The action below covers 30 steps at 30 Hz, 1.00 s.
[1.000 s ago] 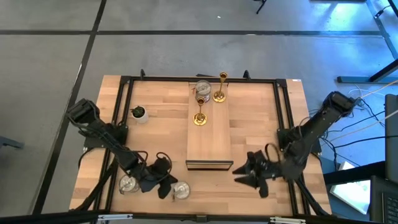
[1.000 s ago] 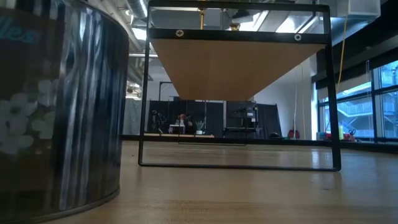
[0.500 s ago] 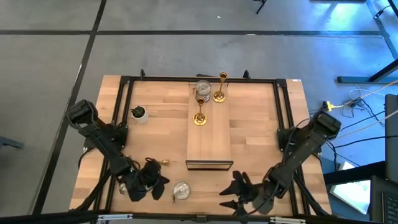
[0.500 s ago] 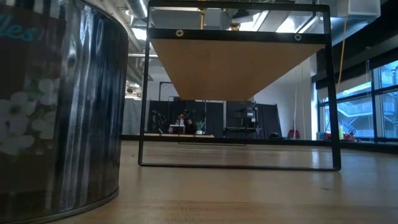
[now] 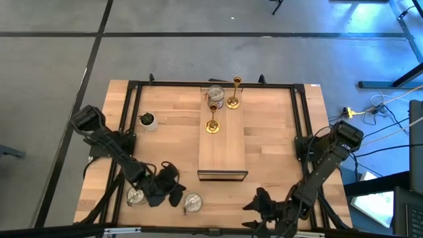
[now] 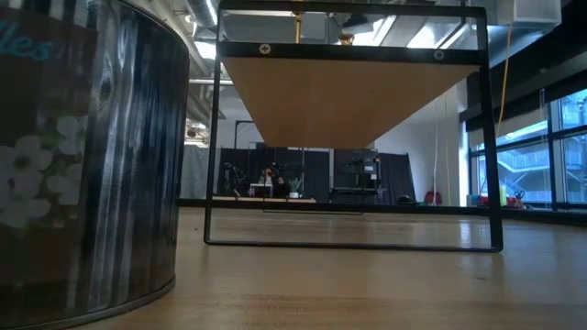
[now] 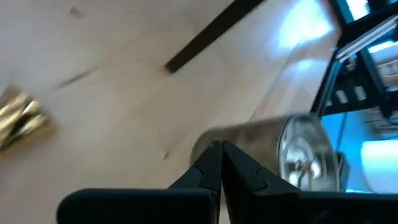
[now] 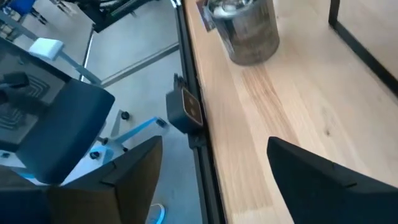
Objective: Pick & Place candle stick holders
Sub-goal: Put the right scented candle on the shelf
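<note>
On the wooden board point(image 5: 223, 149) stand two gold stick holders point(image 5: 232, 100) point(image 5: 212, 125) and one silvery cup point(image 5: 216, 92). Two more silvery cups point(image 5: 135, 196) point(image 5: 192, 203) stand on the table near its near edge. My left gripper point(image 5: 166, 190) is low between them, shut. In its wrist view its fingertips point(image 7: 221, 155) are right in front of a silvery cup point(image 7: 280, 149), and a blurred gold thing point(image 7: 22, 118) lies off to one side. My right gripper point(image 5: 264, 210) is open and empty at the near edge. Its wrist view shows a silvery cup point(image 8: 245, 28) farther off. My left gripper's shut fingertips point(image 7: 211, 163) stand right before the silvery cup's side wall point(image 7: 249, 144). I cannot tell whether they touch it.
A tiny green potted plant point(image 5: 147, 119) stands at the left. A black frame point(image 5: 132, 86) runs around the table. In the low view a dark flowered cylinder point(image 6: 83, 156) fills the left, and the board on its black frame point(image 6: 348, 101) stands behind it.
My right gripper has swung from beside the board's near end toward the table's near edge. My left gripper went left over the left silvery cup, then came back right between the two cups. Both cups stand where they were.
</note>
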Each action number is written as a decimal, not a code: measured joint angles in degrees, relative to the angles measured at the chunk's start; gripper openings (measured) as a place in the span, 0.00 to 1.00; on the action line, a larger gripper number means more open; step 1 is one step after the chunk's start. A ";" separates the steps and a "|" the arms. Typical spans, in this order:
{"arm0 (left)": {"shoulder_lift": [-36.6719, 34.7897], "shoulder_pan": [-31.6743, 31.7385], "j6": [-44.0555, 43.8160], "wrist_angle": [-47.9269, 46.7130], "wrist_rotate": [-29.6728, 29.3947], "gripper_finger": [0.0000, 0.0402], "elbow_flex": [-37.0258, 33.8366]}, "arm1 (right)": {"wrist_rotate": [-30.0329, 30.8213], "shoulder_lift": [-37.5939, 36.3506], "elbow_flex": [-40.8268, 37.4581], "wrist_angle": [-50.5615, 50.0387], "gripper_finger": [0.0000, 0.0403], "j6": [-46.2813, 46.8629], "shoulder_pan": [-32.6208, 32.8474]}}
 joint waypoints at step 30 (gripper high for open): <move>21.11 -1.13 3.60 -6.33 9.30 0.00 21.14 | 4.61 7.89 0.00 1.02 0.74 0.15 -2.92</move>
